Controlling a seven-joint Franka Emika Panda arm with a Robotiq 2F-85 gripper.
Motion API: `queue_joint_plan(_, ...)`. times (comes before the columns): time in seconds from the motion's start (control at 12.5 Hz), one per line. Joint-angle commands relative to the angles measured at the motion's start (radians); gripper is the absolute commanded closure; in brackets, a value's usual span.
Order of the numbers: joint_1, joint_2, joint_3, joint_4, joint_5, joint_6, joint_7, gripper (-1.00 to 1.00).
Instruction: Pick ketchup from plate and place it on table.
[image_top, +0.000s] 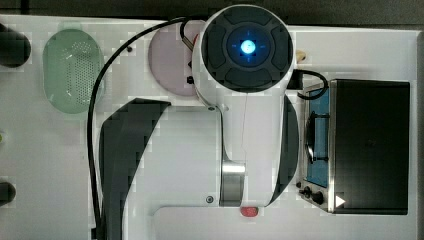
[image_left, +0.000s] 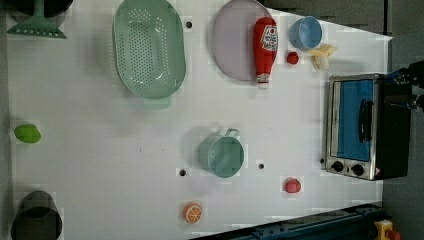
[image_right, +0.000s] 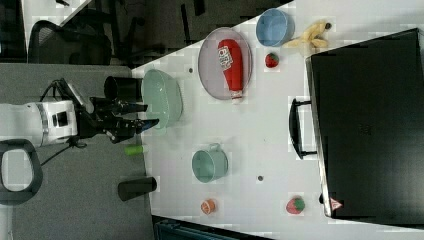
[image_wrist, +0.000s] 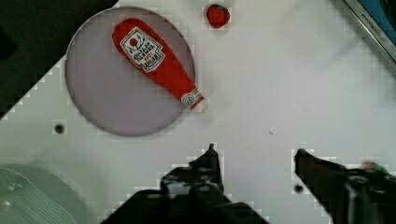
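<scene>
On the table (image_left: 100, 165), w/ the plate (image_left: 230, 45) as landmark, everything else sits around it. Table is wide, white, flat, a few small dark holes. Oven (image_left: 360, 125) stands well apart from the plate, toward the left view's right. Green basket (image_left: 147, 47) lies near the plate on the left view's left. Plate itself is round, pale mauve, at the table's far edge in the left view.

Ketchup (image_left: 265, 47) is a red squeeze bottle lying flat across the plate's edge: body on the plate, cap end poking over the rim onto the table, as the wrist view shows (image_wrist: 156, 60). Blue bowl (image_left: 305, 32) is just beside the plate past the bottle; a strawberry (image_left: 292, 58) lies near it. Green cup (image_left: 222, 155) is well apart from the plate, mid-table.

Gripper (image_wrist: 254, 161) hangs above bare table near the plate, fingers part open, nothing between them. Right view puts it high, well off the plate (image_right: 132, 122).

Step in hand, by my read: approach, pre-grasp; bottle untouched, task barely begun. Next move prob. calls for shifting over the plate, turning the fingers to straddle the bottle's body across its width, then descending & closing. Soft-looking bottle, so aim mid-body, not the narrow neck.
</scene>
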Motion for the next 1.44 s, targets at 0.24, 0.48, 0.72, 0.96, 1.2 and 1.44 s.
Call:
queue_joint_plan(0.24,-0.067,-0.124,0.053,-0.105,0.003,-0.085,0.050,-0.99)
queue_joint_plan(0.48,-0.063,-0.076,0.056,-0.104,0.003,-0.038,0.031,-1.00)
queue_joint_plan(0.72,-0.061,-0.001,0.063,-0.101,0.003,-0.005,0.013,-1.00)
queue_joint_plan(0.96,-0.059,0.078,0.074,-0.098,0.003,0.058,0.013,-1.00)
queue_joint_plan(1.2,-0.052,0.155,0.081,-0.098,0.003,0.140,0.005,-1.00)
queue_joint_plan(1.44,-0.042,0.234,0.081,-0.096,0.002,0.230,-0.113,-1.00)
